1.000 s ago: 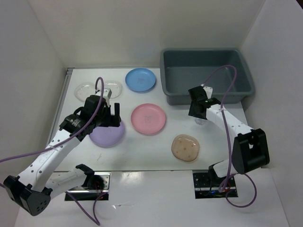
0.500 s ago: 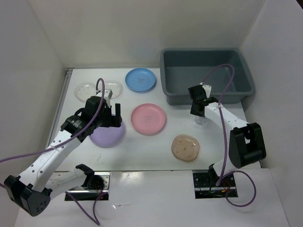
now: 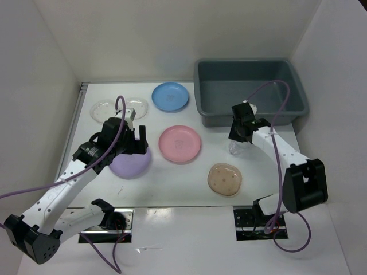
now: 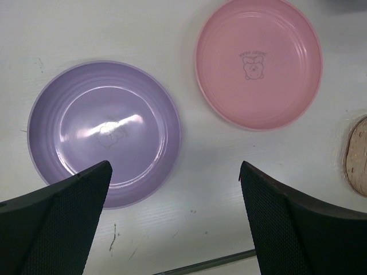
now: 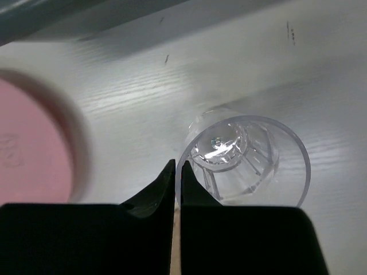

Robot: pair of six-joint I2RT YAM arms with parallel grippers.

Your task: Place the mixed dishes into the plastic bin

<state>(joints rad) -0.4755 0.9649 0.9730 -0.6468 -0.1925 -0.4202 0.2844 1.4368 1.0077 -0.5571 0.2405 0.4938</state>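
My right gripper (image 5: 178, 170) is shut on the rim of a clear plastic cup (image 5: 246, 157), one finger inside the wall and one outside. The cup (image 3: 237, 148) is held just in front of the grey plastic bin (image 3: 246, 117), under the right gripper (image 3: 239, 136). Over the right edge of the lavender plate (image 4: 103, 132) hangs my left gripper (image 4: 175, 192), open and holding nothing. On the table lie the pink plate (image 3: 179, 143), the blue plate (image 3: 170, 96), the tan speckled plate (image 3: 224, 179) and two clear plates (image 3: 106, 110).
White walls close in the table on the left, back and right. The bin (image 3: 250, 91) fills the back right corner. Purple cables loop from both arms, and the left arm (image 3: 74, 172) stretches over the left side of the table.
My right gripper has closed from part open onto the clear cup's rim, and the cup has shifted slightly left. The left arm has barely moved.
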